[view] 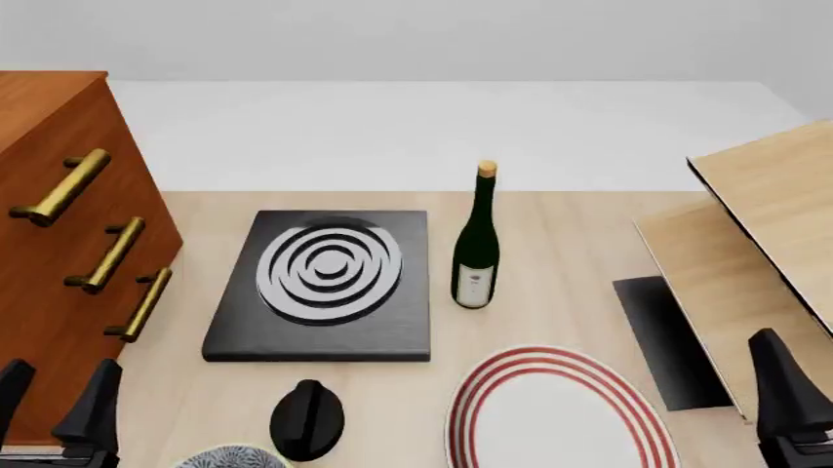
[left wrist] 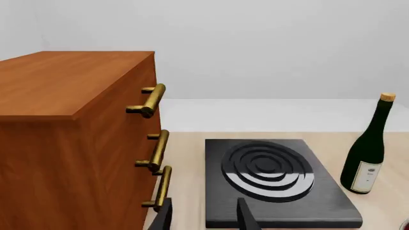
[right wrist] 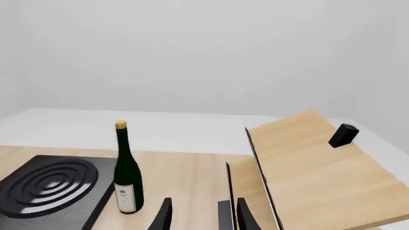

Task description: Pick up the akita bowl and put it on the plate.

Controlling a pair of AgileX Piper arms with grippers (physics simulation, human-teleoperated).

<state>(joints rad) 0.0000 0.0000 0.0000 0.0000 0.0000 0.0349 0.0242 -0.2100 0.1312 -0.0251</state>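
Reddish polished-wood cabinet (view: 53, 224) fitted with brushed brass handles (view: 59, 187); matt black slab (view: 326, 288); glossy dark-green glass bottle (view: 477, 244); smooth white red-ringed plate (view: 560, 414); pale wood-grain tabletop (view: 560, 253).

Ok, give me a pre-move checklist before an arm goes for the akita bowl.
1. Akita bowl located: ok, but only its rim shows at the front view's bottom edge.
2. Plate face bare: ok on the part in view.
3. Left gripper open and empty: ok.
4. Right gripper open and empty: ok.
5. Black knob close beside the bowl: not ok, could be bumped.
6. Wine bottle upright, behind the plate: ok.
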